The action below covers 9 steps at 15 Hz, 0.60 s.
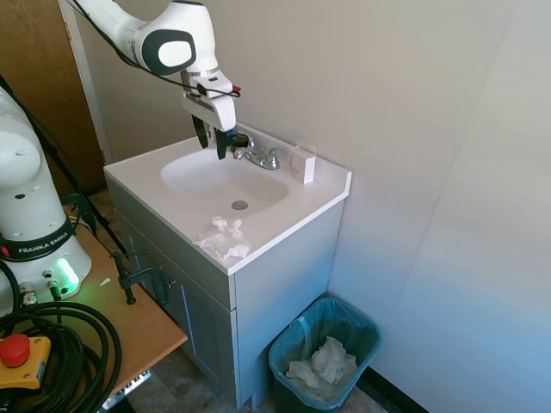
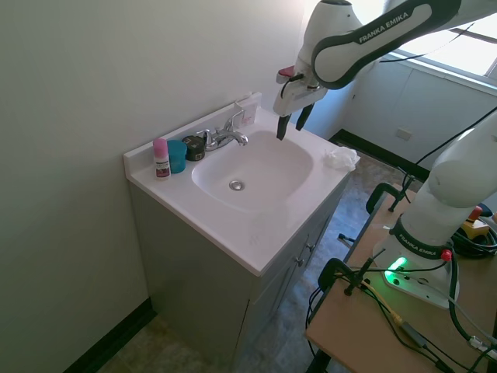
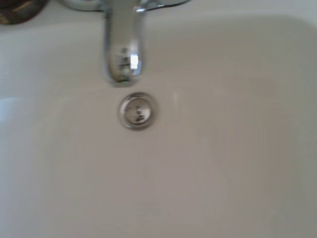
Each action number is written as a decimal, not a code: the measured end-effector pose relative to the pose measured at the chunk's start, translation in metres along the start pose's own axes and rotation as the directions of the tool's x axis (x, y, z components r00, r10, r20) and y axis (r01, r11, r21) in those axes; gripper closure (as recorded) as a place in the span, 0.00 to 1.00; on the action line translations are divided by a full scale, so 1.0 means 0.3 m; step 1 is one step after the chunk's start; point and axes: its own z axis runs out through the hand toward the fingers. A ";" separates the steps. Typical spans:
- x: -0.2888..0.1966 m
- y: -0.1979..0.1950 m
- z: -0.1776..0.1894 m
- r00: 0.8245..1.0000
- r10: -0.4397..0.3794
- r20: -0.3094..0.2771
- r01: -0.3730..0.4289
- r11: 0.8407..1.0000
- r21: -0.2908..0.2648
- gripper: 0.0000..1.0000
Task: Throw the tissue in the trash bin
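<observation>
White paper tissue (image 1: 224, 240) | light, soft, crushable; pinch its raised crumpled middle | lies below gripper (image 1: 212, 144), well apart | gripper open, empty

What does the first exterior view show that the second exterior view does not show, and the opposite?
Only the first exterior view shows the small dark trash bin with a teal-blue bag holding a heap of white paper wads. Only the second shows the small pink-capped bottle beside the teal cup. Both show the white sink basin, the chrome faucet, the open gripper above the basin, and the small crumpled white tissue on the countertop corner.
</observation>
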 end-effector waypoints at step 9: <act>0.220 0.318 0.087 0.989 0.145 0.002 -0.145 0.987 -0.067 0.00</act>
